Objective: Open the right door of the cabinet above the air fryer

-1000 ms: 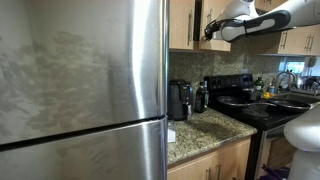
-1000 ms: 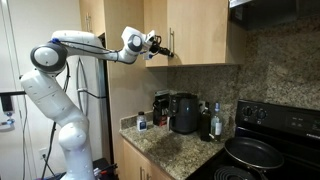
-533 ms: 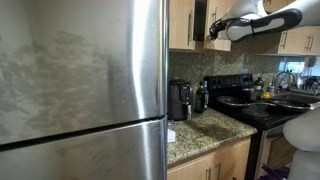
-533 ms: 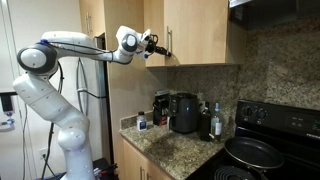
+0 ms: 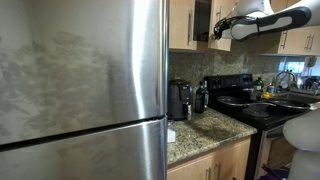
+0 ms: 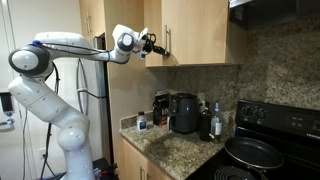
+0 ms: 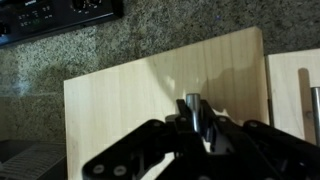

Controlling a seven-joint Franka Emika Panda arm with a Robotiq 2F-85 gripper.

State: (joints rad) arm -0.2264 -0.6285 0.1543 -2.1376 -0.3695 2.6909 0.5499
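The cabinet (image 6: 125,25) hangs above the black air fryer (image 6: 183,112), which also shows in an exterior view (image 5: 179,100). The right door (image 6: 196,30) stands a little ajar, with a dark gap beside it (image 5: 201,20). My gripper (image 6: 153,44) is shut on the door's silver bar handle (image 6: 166,42). In the wrist view the fingers (image 7: 196,122) clamp the handle (image 7: 191,102) against the light-wood door panel (image 7: 130,100). The other door's handle (image 7: 314,112) shows at the right edge.
A steel fridge (image 5: 80,90) fills the near side of an exterior view. A granite counter (image 6: 175,148) holds a slimmer black appliance (image 6: 160,104) and a bottle (image 6: 215,120). A black stove with pans (image 6: 262,152) stands beside it.
My gripper has drawn away from the cabinet with the handle in it, and the right door has swung a little further open.
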